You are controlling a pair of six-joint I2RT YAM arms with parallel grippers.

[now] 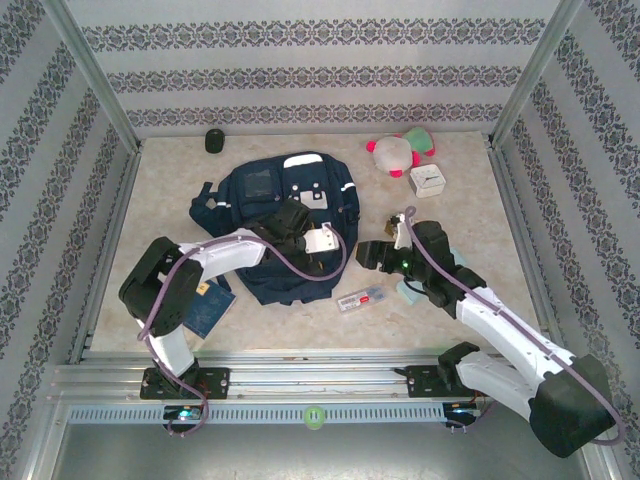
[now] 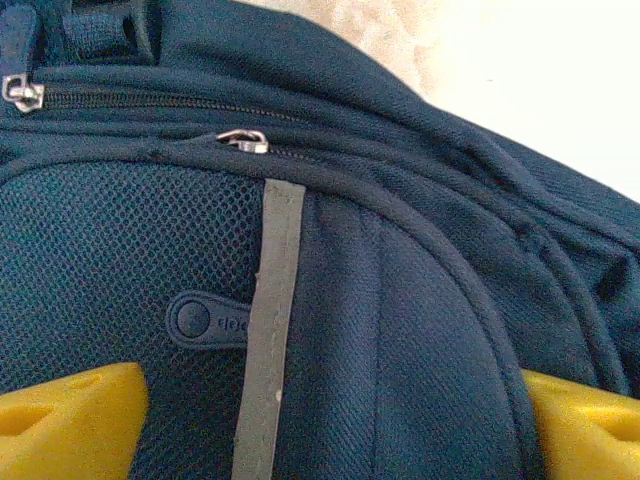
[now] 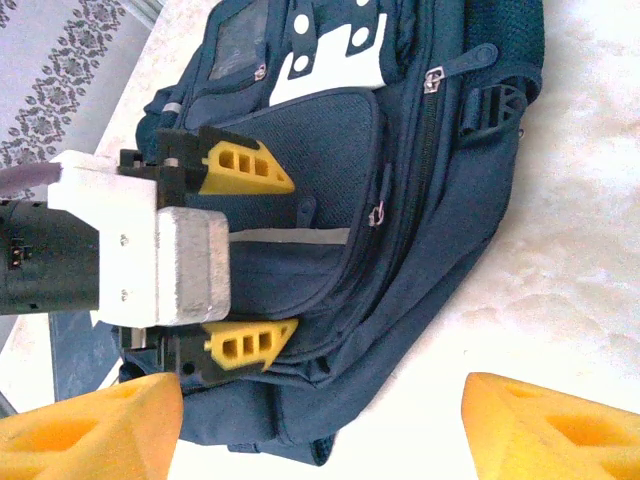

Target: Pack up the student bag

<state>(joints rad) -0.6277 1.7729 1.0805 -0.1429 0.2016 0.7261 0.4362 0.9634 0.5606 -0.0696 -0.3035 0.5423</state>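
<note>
left claw (image 3: 290, 255) is released, its jaws spread wide and hovering right over the front of the bag (image 3: 440, 200), nothing pinched between them. from its own wrist view the claw (image 2: 320, 430) has one yellow finger at each lower corner, and between them i see the mesh pocket with a grey stripe (image 2: 272, 330) running down it, a rubber tab (image 2: 205, 322) just beside the stripe, and a zip pull (image 2: 243, 140) at the top of the stripe. whether the fingertips actually touch the fabric i can't tell. from above, the left claw (image 1: 318, 240) sits over the near right part of the bag (image 1: 270, 200), which lies flat on the table (image 1: 480, 220) left of centre, white patches up. right claw (image 3: 320, 430) is released too, jaws wide with nothing held between them, and it points at the side of the bag with the left claw in its sight. in the top view the right claw (image 1: 375, 255) hangs just to the right of the bag, apart from it. a clear packet (image 1: 362, 298) lies on the table near it, toward me. a dark book (image 1: 210, 308) lies by the left arm's elbow, beside the bag's near left corner. further back on the right are a plush toy (image 1: 400, 152) and a white box (image 1: 428, 181), close together, and a small black thing (image 1: 214, 141) sits at the far edge behind the bag.
</note>
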